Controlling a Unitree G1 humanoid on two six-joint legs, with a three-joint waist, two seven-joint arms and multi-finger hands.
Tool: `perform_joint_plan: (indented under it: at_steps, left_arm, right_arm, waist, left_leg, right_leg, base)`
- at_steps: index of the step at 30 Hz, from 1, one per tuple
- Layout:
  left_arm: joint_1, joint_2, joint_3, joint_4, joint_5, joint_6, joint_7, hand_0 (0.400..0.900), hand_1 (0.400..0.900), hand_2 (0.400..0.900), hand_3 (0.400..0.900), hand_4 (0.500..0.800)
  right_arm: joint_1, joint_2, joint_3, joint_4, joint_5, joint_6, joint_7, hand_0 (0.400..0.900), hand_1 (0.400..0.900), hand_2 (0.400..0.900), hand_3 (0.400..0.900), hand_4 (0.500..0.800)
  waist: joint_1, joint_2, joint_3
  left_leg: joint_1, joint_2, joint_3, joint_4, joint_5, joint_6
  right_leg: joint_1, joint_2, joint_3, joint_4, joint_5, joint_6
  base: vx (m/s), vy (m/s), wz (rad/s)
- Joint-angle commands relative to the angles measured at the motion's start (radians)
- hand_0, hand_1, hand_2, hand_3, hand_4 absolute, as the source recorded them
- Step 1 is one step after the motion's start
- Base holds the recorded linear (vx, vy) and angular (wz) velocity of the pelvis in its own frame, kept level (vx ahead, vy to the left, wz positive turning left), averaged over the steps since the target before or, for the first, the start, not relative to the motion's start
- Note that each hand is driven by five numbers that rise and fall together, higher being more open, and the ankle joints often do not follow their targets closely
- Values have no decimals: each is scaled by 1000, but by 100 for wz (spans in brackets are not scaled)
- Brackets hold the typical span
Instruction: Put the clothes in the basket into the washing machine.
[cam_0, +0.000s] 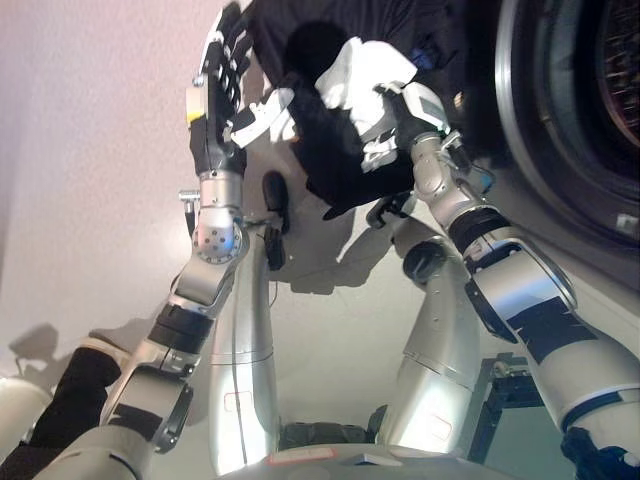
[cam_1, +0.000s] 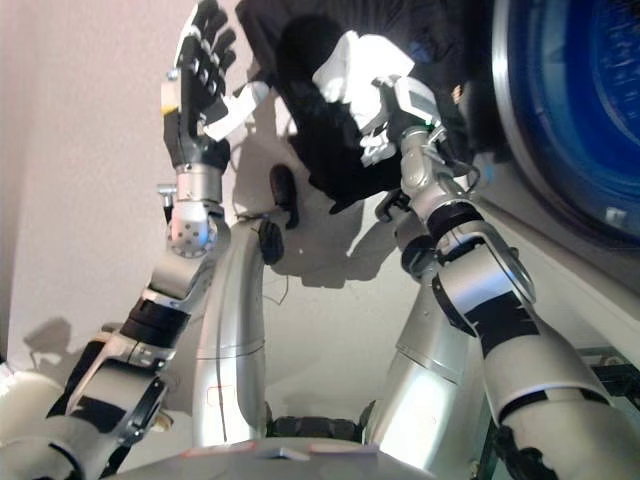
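Left eye view: right hand open at dark garment; left hand open; washer drum cropped.

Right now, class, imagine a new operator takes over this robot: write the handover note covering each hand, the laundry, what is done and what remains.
Left hand: raised, fingers straight, open, beside the garment's edge; whether it touches is unclear.
Right hand: open at the black cloth garment, in front of the robot.
Round washing machine door opening: at the right; the garment is outside it.
No basket in view.
Done: right hand brought to the garment.
Left: pick up the garment, carry it right into the drum, release, then check the basket for more.
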Motion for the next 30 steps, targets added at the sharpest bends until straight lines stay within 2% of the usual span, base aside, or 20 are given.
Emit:
perform_joint_plan:
  at_steps: [1, 6, 10, 11, 12, 13, 14, 20, 23, 29, 30]
  left_arm:
    - [37, -7, -1, -226, 9, -128, 33, 900, 900, 900, 900, 800]
    - [64, 6, 1, -237, -24, -132, 49, 900, 900, 900, 900, 800]
    - [93, 10, -4, -230, -50, -125, 42, 900, 900, 900, 900, 800]
    - [93, 11, -8, -224, -58, -121, 35, 900, 900, 900, 900, 800]
    - [99, 10, -16, -215, -69, -115, 25, 900, 900, 900, 900, 800]
    - [99, 10, -17, -216, -70, -115, 24, 900, 900, 900, 900, 800]
    - [101, 11, -19, -213, -73, -106, 21, 900, 900, 900, 900, 800]
    - [113, 10, -11, -190, -64, -91, 20, 900, 900, 900, 900, 800]
    - [138, 12, 22, -181, -57, -85, 28, 900, 900, 900, 900, 800]
    - [189, 15, 105, -165, -31, -67, 49, 900, 900, 900, 900, 800]
    - [190, 14, 102, -165, -30, -67, 49, 900, 900, 900, 900, 800]
  right_arm:
    - [13, 15, 8, 47, 9, -13, -40, 900, 900, 900, 900, 800]
    - [38, 68, 15, 62, -19, -1, -35, 900, 900, 900, 900, 800]
    - [79, 105, 29, 90, -62, 23, 6, 900, 900, 900, 900, 800]
    - [93, 118, 39, 99, -79, 28, 31, 771, 771, 771, 771, 722]
    - [107, 128, 38, 108, -86, 33, 48, 608, 608, 608, 608, 625]
    - [108, 128, 38, 108, -86, 33, 48, 545, 545, 545, 545, 587]
    - [122, 132, 28, 106, -86, 33, 46, 400, 400, 400, 400, 500]
    - [181, 118, -16, 61, -57, 26, 17, 400, 400, 400, 400, 500]
    - [176, 67, -51, -32, 4, 0, -5, 400, 400, 400, 400, 500]
    - [264, -113, -144, -572, 150, -71, -22, 400, 400, 400, 400, 500]
    - [278, -118, -149, -589, 151, -64, -19, 400, 400, 400, 400, 500]
  waist:
    - [21, 86, -84]
    - [42, 120, -59]
    - [49, 140, -62]
    - [50, 143, -64]
    - [49, 146, -69]
    - [48, 147, -70]
    - [46, 147, -74]
    - [25, 123, -114]
    - [1, 98, -142]
    - [-87, 29, -177]
    - [-83, 30, -176]
  left_leg:
    - [-34, -72, -16, -60, -26, 35]
    - [-57, -78, -36, -39, -17, 44]
    - [-66, -88, -54, -26, -12, 47]
    - [-67, -92, -58, -22, -12, 46]
    - [-67, -95, -62, -20, -11, 46]
    - [-67, -97, -63, -20, -10, 46]
    - [-67, -98, -64, -19, -10, 46]
    - [-68, -95, -54, -17, -15, 44]
    - [-68, -90, -41, -25, -18, 40]
    - [-39, -63, -17, -87, -17, 26]
    - [-33, -62, -17, -92, -14, 26]
  right_leg:
    - [-179, -23, 16, 122, -97, 156]
    - [-199, -38, 5, 149, -103, 150]
    - [-199, -49, -3, 167, -110, 142]
    - [-199, -51, -3, 171, -112, 140]
    - [-199, -56, -3, 177, -114, 137]
    - [-199, -58, -4, 178, -115, 137]
    - [-199, -59, -3, 179, -115, 136]
    - [-199, -56, 5, 172, -112, 131]
    - [-199, -49, 8, 157, -108, 133]
    - [-149, -8, -25, 56, -80, 147]
    - [-142, -5, -27, 49, -77, 147]
  base:
    - [6, -22, 25]
    - [21, -12, 12]
    - [31, -23, 19]
    - [32, -26, 18]
    - [32, -26, 19]
    - [35, -15, 15]
    - [26, -2, 9]
    - [37, 9, 0]
    - [28, 8, -6]
    - [-5, 17, -25]
    - [-23, 28, -30]
